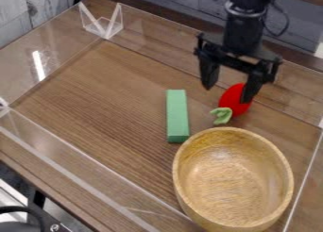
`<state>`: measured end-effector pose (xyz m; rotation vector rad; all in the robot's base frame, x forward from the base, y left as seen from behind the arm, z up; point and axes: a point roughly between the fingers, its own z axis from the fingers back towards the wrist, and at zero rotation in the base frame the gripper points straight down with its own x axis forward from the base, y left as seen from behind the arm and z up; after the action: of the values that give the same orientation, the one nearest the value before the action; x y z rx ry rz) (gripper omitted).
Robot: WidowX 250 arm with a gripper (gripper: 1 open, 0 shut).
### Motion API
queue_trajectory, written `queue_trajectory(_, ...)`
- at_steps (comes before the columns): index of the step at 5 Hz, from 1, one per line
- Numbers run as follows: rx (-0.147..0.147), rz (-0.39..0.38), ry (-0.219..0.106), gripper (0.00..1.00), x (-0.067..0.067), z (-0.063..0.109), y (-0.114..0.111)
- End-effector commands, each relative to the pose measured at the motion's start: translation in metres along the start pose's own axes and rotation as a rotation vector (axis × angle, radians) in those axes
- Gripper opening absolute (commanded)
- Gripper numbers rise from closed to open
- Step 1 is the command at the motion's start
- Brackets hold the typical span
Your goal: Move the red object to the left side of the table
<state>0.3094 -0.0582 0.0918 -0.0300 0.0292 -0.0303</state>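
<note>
Black pincer [233,83] released, prongs spread, poised just above small rounded red toy fruit [236,98] on dark wood-grain worktop [101,94], beside green rectangular block [178,116].

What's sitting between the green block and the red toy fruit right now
Nothing. In the camera view only bare wood-grain table shows between the green block and the red toy fruit. The open gripper hangs over the fruit, not in that gap.

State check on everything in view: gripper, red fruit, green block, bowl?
gripper: open, pointing down, above the red toy fruit, holding nothing
red toy fruit: on the table, not gripped, partly behind the fingers
green block: lying flat
wooden bowl: upright, empty
</note>
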Motion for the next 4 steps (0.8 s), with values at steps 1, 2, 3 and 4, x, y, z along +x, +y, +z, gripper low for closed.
queue_trajectory(1,-0.026,-0.063,-0.076,1.00,0.017,0.021,-0.002)
queue_trajectory(2,-0.032,-0.056,-0.086,1.00,0.031,0.013,-0.008)
queue_trajectory(3,-0.040,-0.061,-0.089,1.00,0.042,0.004,-0.013)
queue_trajectory(4,-0.050,-0.039,-0.090,1.00,0.046,0.003,-0.007)
